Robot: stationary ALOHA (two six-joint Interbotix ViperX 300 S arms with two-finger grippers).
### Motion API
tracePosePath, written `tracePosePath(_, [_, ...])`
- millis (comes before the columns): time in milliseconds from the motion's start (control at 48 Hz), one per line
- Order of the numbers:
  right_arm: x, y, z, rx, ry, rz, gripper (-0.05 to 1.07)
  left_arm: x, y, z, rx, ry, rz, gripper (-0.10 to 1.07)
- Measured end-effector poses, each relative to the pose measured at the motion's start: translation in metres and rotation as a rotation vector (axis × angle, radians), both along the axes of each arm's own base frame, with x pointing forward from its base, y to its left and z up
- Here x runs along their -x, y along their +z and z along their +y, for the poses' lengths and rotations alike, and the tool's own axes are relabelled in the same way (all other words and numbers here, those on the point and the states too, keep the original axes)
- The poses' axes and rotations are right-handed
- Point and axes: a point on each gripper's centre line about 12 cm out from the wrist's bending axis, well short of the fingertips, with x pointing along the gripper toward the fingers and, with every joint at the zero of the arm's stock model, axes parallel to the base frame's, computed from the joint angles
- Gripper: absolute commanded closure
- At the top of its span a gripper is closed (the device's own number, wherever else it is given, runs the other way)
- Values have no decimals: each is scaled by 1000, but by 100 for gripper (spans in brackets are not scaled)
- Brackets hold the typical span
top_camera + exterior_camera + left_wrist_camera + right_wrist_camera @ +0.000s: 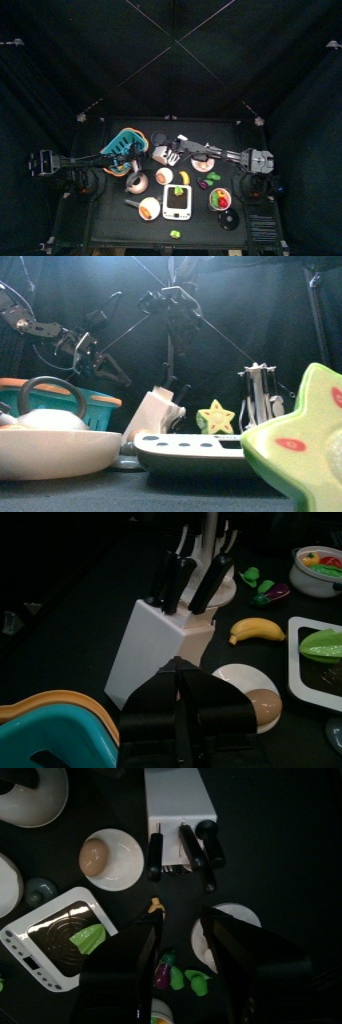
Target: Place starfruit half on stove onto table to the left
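Starfruit half on stove; both grippers empty.
Right gripper (181,928): jaws spread wide, above the worktop (287,858) near the knife block (181,798). Left gripper (187,682): jaws slightly parted, pinching nothing, beside the teal basket (54,727). Starfruit half (215,416) rests on the white stove (187,446).

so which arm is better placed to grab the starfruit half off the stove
Right, I'd say. The right gripper hangs open, pointing down beside the stove holding the starfruit half. The left gripper faces the knife block instead.
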Motion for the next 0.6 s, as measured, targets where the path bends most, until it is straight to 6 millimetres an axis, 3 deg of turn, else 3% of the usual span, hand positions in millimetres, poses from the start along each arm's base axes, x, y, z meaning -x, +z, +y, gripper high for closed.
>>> tracePosePath(375, [49,25,48,-28,90,-263,28,0,0,0,-1,-1,0,61])
tracePosePath(604, [75,1,82,-40,171,-458,28,0,0,0,-5,-5,2,60])
